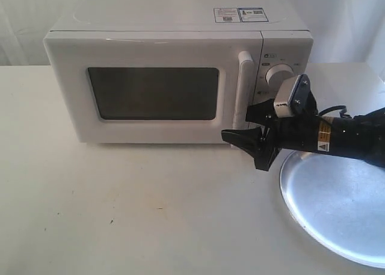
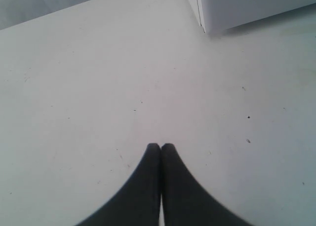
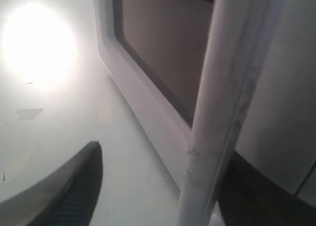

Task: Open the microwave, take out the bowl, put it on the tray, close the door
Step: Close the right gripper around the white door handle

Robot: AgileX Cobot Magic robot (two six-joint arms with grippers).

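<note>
The white microwave (image 1: 168, 76) stands at the back of the table with its door (image 1: 153, 94) closed. No bowl shows in any view. My right gripper (image 1: 240, 126) is open at the lower end of the tall white handle (image 1: 244, 82). In the right wrist view the handle (image 3: 227, 112) runs between the two fingers of the right gripper (image 3: 163, 186), close to one of them, with the dark window (image 3: 163, 43) beyond. The silver tray (image 1: 343, 209) lies at the front right, under the right arm. My left gripper (image 2: 161, 147) is shut on nothing above bare table.
A corner of the microwave (image 2: 247, 6) shows in the left wrist view. A round white knob (image 1: 278, 73) sits right of the handle, just above the right wrist camera. White table (image 1: 120, 203) spreads in front of the microwave.
</note>
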